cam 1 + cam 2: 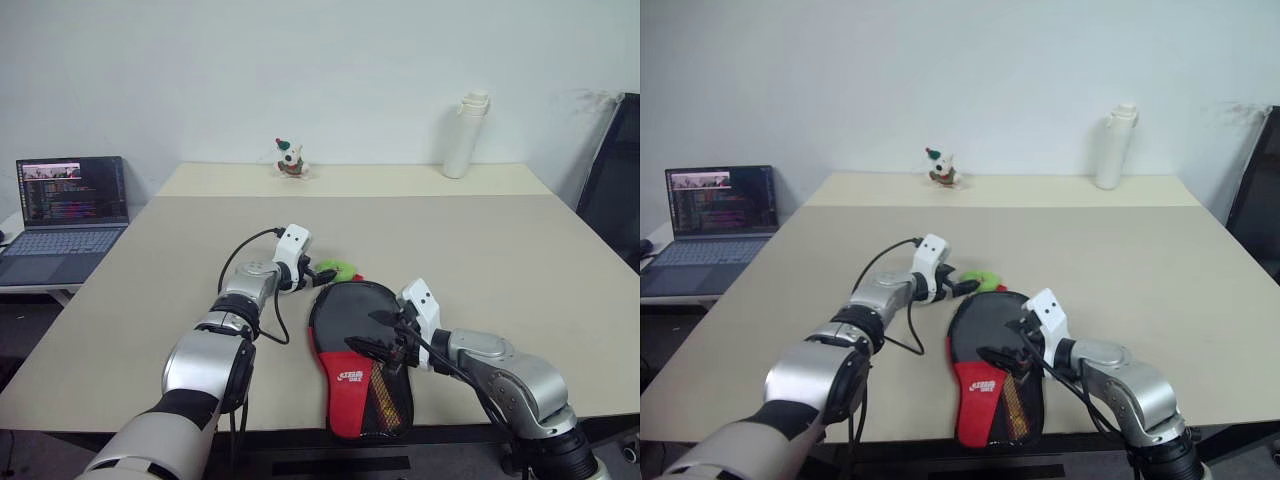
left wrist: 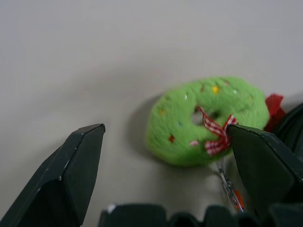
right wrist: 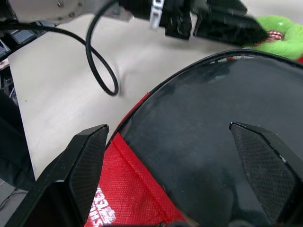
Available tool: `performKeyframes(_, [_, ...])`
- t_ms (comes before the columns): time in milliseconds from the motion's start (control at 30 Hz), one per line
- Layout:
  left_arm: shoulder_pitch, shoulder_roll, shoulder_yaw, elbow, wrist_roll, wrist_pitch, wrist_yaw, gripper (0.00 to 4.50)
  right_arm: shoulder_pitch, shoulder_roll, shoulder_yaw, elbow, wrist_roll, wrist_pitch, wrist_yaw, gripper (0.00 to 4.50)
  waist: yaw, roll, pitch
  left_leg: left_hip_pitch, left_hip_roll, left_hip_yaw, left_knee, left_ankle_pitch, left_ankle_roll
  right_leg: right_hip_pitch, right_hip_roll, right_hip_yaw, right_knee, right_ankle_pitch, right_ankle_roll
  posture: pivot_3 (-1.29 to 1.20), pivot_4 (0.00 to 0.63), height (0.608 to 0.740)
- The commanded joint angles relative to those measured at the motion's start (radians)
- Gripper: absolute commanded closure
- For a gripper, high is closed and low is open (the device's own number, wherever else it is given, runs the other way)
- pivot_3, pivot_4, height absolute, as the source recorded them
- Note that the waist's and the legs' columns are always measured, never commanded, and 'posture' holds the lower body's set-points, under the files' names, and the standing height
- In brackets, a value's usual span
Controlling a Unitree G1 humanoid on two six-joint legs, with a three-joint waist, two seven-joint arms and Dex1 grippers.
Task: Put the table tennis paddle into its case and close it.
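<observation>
From the head view I see the case (image 1: 352, 358) lying flat near the counter (image 1: 500, 260) front edge, my left claw (image 1: 322, 276) just beyond its rounded end. Left wrist view: fingers spread, released, near a green plush ring (image 2: 203, 120) beside the case. Right wrist view: right claw (image 3: 170, 177) released over the case.

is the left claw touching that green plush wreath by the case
Cannot tell. In the left wrist view the open left claw frames the green plush wreath; one finger overlaps its edge, but neither contact nor gap shows plainly.
</observation>
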Motion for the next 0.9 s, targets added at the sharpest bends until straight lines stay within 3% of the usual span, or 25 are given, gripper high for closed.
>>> performKeyframes(33, [-0.022, -0.014, -0.004, 0.003, 0.031, -0.006, 0.023, 0.00, 0.013, 0.006, 0.001, -0.060, 0.006, -0.012, -0.021, 0.02, 0.000, 0.000, 0.000, 0.000, 0.000, 0.000, 0.000, 0.000, 0.000, 0.000, 0.000, 0.000, 0.000, 0.000, 0.000, 0.00, 0.150, 0.740])
performKeyframes(367, [-0.003, -0.089, -0.031, 0.015, 0.106, 0.007, 0.039, 0.00, 0.069, 0.020, 0.018, -0.134, 0.018, 0.020, -0.082, 0.02, 0.005, -0.001, -0.001, 0.000, 0.000, 0.000, 0.000, 0.000, 0.000, 0.001, -0.001, 0.000, 0.000, 0.000, 0.000, 0.00, 0.150, 0.740])
performKeyframes(467, [0.001, -0.107, -0.033, 0.017, 0.122, 0.009, 0.043, 0.58, 0.076, 0.023, 0.020, -0.149, 0.021, 0.030, -0.095, 0.00, 0.013, -0.002, -0.001, 0.001, 0.000, 0.000, 0.000, 0.000, 0.000, 0.001, -0.001, 0.000, 0.000, 0.000, 0.001, 0.00, 0.150, 0.740])
performKeyframes(800, [0.020, -0.132, -0.030, 0.017, 0.142, 0.018, 0.041, 4.28, 0.080, 0.029, 0.023, -0.157, 0.018, 0.039, -0.123, 0.00, 0.025, -0.002, -0.003, 0.005, 0.000, -0.001, 0.002, 0.000, 0.000, 0.008, -0.001, -0.001, -0.002, 0.000, 0.001, 0.00, 0.150, 0.740])
performKeyframes(900, [0.021, -0.127, -0.025, 0.016, 0.138, 0.020, 0.043, 4.48, 0.078, 0.029, 0.027, -0.152, 0.014, 0.033, -0.127, 0.00, 0.025, -0.002, -0.003, 0.006, 0.000, -0.002, 0.002, 0.000, 0.000, 0.009, -0.001, -0.001, -0.002, 0.000, 0.001, 0.00, 0.150, 0.740])
